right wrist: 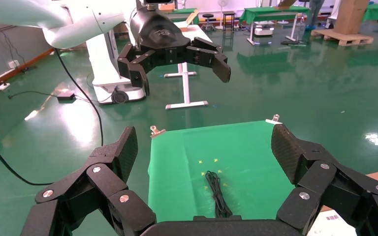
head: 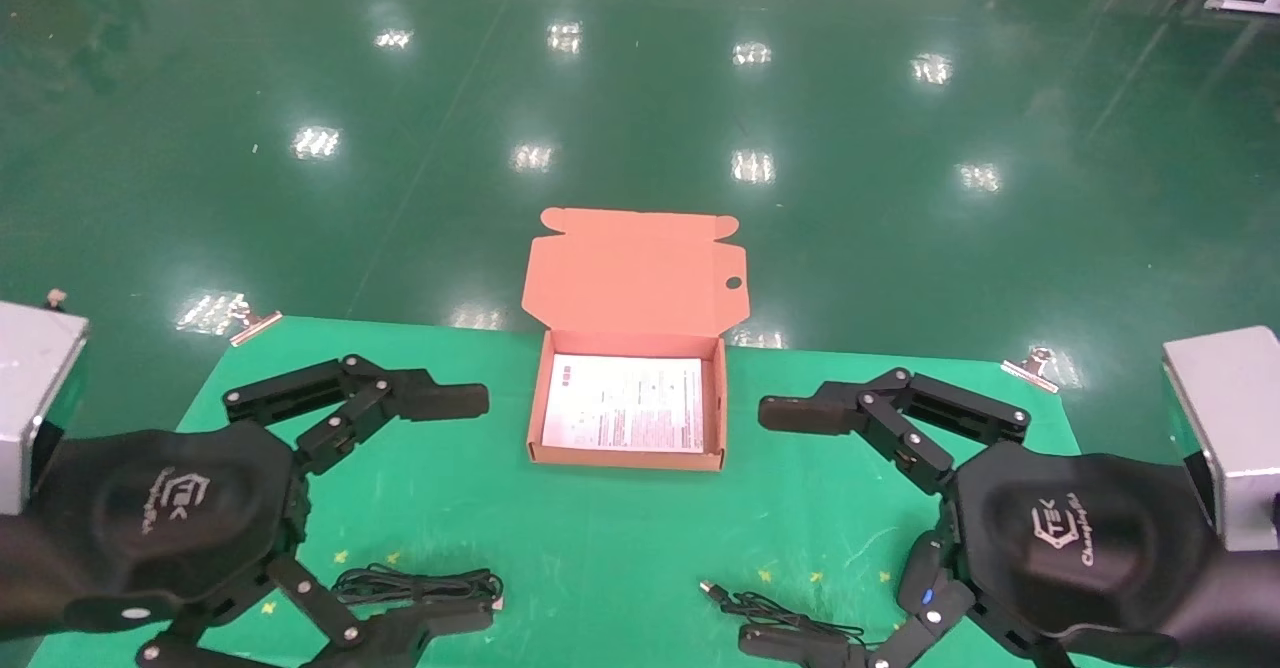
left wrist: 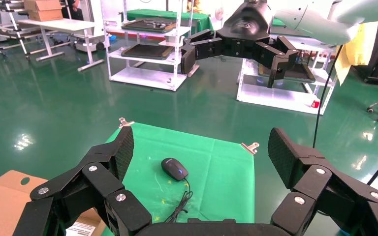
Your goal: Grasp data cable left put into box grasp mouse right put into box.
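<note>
Left gripper (head: 455,508) hangs spread wide and empty over the green mat's (head: 600,548) left side, data cable (head: 420,585) lying beneath it. Dead centre, the box (head: 628,460) sits open. Right gripper (head: 790,528), equally splayed, half hides the mouse (head: 925,573); only the left wrist view shows it whole, blue scroll wheel included.

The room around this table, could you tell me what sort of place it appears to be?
Probably a robotics lab or workshop hall: a glossy green floor, white metal racks holding trays, and a clipped green mat as the robot's work surface.
</note>
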